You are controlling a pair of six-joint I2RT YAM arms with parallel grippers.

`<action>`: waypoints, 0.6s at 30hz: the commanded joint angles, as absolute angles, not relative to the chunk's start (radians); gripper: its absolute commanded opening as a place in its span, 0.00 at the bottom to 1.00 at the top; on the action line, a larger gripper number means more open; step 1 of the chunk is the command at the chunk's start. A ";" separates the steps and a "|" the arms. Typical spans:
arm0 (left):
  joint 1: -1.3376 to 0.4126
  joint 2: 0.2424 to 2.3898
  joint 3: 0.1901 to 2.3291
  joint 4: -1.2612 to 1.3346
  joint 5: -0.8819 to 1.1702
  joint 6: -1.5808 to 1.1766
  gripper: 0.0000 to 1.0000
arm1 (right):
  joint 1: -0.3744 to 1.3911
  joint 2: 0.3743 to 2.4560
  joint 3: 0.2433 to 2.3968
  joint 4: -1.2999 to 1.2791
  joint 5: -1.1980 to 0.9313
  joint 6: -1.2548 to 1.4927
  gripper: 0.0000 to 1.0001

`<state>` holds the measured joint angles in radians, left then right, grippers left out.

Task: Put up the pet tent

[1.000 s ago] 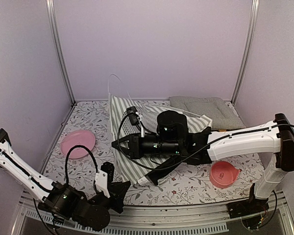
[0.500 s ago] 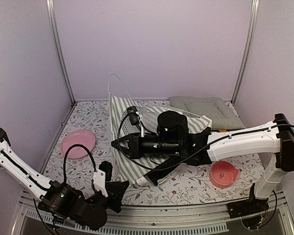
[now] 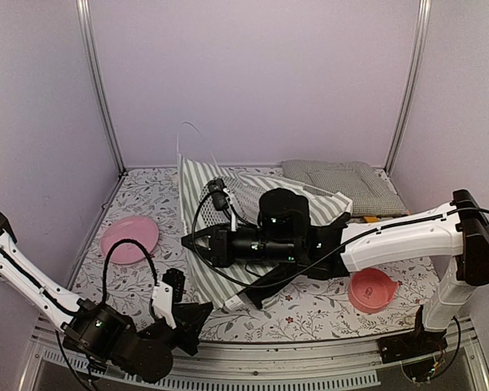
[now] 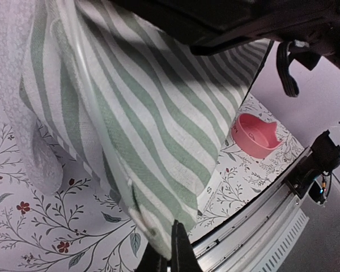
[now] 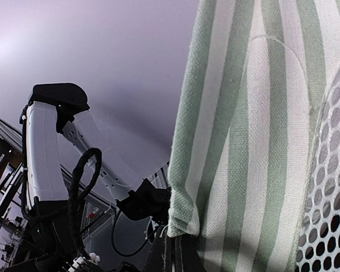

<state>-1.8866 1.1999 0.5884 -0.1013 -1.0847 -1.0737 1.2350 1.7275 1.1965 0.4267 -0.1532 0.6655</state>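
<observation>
The pet tent lies collapsed in the middle of the table, striped grey-green and white, with its lace mesh and a thin white pole loop at the back. My right gripper reaches left across it and is shut on a hem corner of the fabric; its fingers sit just below that corner. My left gripper is low at the tent's near corner. In the left wrist view its fingers are shut, with the tip of the striped fabric pinched between them.
A green-checked cushion lies at the back right. A pink plate sits at the left. A pink bowl sits at the front right and also shows in the left wrist view. The table's metal front edge is right by the left gripper.
My left gripper has barely moved, only very slightly left. My right arm has shifted a little to the left with the fabric.
</observation>
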 commanded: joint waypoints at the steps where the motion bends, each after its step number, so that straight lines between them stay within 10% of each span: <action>1: -1.934 1.200 0.565 -0.148 -0.985 -1.054 0.00 | 1.218 1.748 1.240 0.555 -0.033 0.641 0.00; 18: -1.934 1.183 0.528 -0.168 -0.976 -1.122 0.00 | 1.227 1.704 1.220 0.549 -0.021 0.641 0.00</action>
<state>-1.8915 1.1645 0.5480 -0.1184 -1.0740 -1.1046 1.2503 1.7447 1.1973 0.4404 -0.1169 0.6659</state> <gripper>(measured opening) 0.022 0.019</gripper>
